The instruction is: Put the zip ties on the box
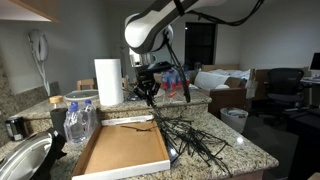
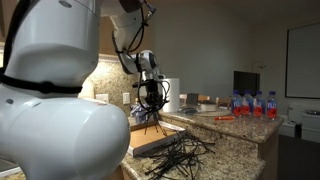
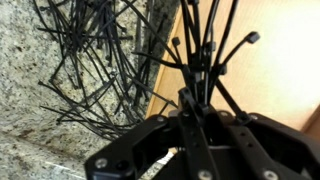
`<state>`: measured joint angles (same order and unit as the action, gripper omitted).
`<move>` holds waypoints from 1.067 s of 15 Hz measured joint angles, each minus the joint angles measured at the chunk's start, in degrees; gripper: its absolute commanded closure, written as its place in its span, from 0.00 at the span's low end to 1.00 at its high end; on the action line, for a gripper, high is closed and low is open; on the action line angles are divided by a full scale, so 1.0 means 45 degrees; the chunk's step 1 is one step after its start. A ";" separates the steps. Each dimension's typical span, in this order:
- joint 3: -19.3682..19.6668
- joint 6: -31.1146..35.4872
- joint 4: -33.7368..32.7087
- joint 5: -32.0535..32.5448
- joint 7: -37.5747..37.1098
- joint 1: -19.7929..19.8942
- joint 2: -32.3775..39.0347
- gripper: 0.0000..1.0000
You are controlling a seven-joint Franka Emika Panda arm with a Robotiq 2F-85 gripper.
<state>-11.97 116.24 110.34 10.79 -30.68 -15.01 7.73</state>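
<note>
The gripper hangs in the air above the granite counter, its jaws pinched nearly closed on a small bunch of zip ties. In the wrist view these fan out from between the fingers like black spikes. Below it lies the box, a shallow cardboard tray flat on the counter. The held bunch hovers over the box's edge, on the side where the rest of the zip ties sprawl in a messy tangle on the stone, just beside the box. A paper towel roll stands upright behind the box. A metal bowl and two clear bottles sit off its other side.
</note>
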 measured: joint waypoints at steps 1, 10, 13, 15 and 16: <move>-0.0037 -0.0037 -0.0378 -0.0211 0.0001 -0.0078 0.0336 0.90; 0.0193 -0.0017 -0.4932 -0.1244 -0.1796 -0.2014 0.5574 0.90; 0.0701 0.0037 -0.6728 -0.1314 -0.2955 -0.2529 0.7044 0.92; 0.0840 0.0037 -0.7421 -0.1633 -0.3557 -0.2578 0.7583 0.67; 0.0885 0.0039 -0.7537 -0.1888 -0.3807 -0.2570 0.7711 0.65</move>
<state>-7.98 116.41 76.43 2.30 -47.81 -26.57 42.43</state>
